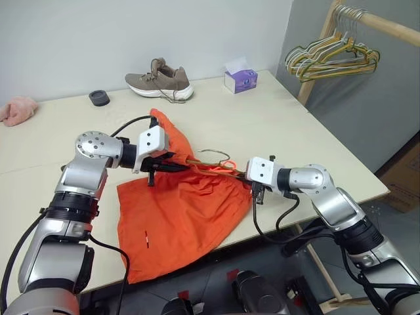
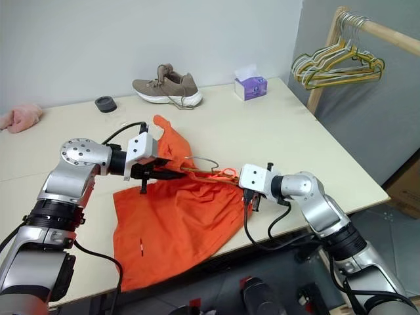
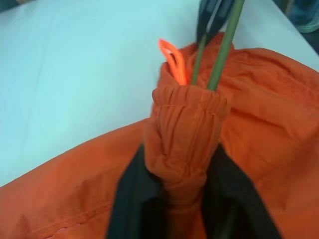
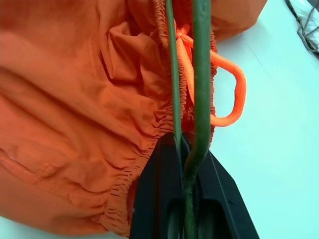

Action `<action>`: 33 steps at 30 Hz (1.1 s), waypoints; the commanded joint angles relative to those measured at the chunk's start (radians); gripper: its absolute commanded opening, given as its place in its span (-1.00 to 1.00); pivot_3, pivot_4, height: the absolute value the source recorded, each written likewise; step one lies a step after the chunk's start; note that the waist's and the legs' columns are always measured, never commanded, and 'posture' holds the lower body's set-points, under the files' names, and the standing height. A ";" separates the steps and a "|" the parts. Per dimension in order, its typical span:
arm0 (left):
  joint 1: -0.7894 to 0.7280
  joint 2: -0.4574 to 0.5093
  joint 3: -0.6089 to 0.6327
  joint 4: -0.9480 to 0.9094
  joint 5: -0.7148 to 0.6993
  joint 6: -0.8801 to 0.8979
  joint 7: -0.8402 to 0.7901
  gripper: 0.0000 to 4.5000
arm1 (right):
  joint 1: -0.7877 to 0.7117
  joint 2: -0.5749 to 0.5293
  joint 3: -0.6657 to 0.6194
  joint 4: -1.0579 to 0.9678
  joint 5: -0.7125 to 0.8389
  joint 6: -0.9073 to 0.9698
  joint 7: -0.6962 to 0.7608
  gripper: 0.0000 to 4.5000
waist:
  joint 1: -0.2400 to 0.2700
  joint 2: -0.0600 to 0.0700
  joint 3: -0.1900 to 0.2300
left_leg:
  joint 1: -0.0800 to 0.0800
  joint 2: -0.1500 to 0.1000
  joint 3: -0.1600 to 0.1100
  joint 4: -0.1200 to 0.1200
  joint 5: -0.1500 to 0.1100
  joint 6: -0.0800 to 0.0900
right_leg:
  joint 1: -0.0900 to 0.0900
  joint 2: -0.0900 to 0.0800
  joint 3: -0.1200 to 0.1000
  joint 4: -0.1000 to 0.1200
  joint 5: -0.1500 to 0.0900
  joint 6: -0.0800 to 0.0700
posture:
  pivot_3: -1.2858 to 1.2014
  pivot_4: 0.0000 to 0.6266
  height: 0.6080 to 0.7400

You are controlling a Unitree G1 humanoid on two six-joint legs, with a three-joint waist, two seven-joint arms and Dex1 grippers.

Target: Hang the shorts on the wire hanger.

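The free leg of the shorts [image 1: 174, 226] hangs off the near edge of the table [image 1: 282, 125], nearest my head camera; the rest lies bunched between the two grippers. My left gripper [image 3: 182, 194] has its jaws closed on a gathered wad of waistband, with the wire hanger [image 3: 222, 55] running into the fabric just beyond it. My right gripper [image 4: 184, 164] has its jaws closed on the hanger's two wires at the waistband, the drawstring loop [image 4: 232, 94] beside them. Risks as I judge them: the thin wire could twist or slide in the right grip if I pull the fabric along it; the drawstring could snag the wire; the left wad is only fabric, so it may slip free; the overhanging leg's weight could drag the shorts off the hanger.
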State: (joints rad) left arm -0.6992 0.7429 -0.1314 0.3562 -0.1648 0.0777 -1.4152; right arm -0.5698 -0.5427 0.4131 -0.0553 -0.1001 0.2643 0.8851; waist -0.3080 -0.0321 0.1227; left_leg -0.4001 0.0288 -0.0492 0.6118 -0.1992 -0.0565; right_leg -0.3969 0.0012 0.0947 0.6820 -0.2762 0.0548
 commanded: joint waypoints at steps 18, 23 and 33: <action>0.045 0.014 0.084 -0.070 -0.065 0.102 0.069 -1.00 | 0.244 -0.077 -0.283 -0.259 0.213 0.408 -0.013 0.92 | -0.004 -0.001 -0.001 | 0.002 0.000 -0.001 0.001 0.000 0.000 | 0.002 0.000 0.000 0.001 0.000 0.000 | -0.17 -0.79 1.00; 0.044 0.014 0.085 -0.081 -0.073 0.120 0.085 -1.00 | 0.228 0.110 -0.315 -0.265 0.267 0.642 -0.173 0.92 | -0.011 -0.001 -0.001 | 0.004 0.000 -0.001 0.003 0.000 0.000 | 0.003 0.001 0.001 0.006 0.000 0.000 | -0.16 -0.80 1.00; 0.061 0.023 0.104 -0.121 -0.089 0.144 0.122 -1.00 | 0.192 0.263 -0.249 -0.157 0.337 0.776 -0.256 0.92 | 0.000 -0.001 -0.002 | 0.001 0.000 -0.001 0.003 0.000 0.000 | 0.002 0.001 0.000 0.004 0.001 0.000 | -0.15 -0.83 1.00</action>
State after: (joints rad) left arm -0.6377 0.7511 -0.0704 0.2770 -0.2324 0.2171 -1.3089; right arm -0.3619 -0.2891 0.1440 -0.2240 0.2231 1.0469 0.6388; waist -0.3081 -0.0334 0.1207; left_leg -0.3985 0.0291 -0.0501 0.6147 -0.1988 -0.0563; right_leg -0.3952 0.0021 0.0951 0.6855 -0.2755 0.0553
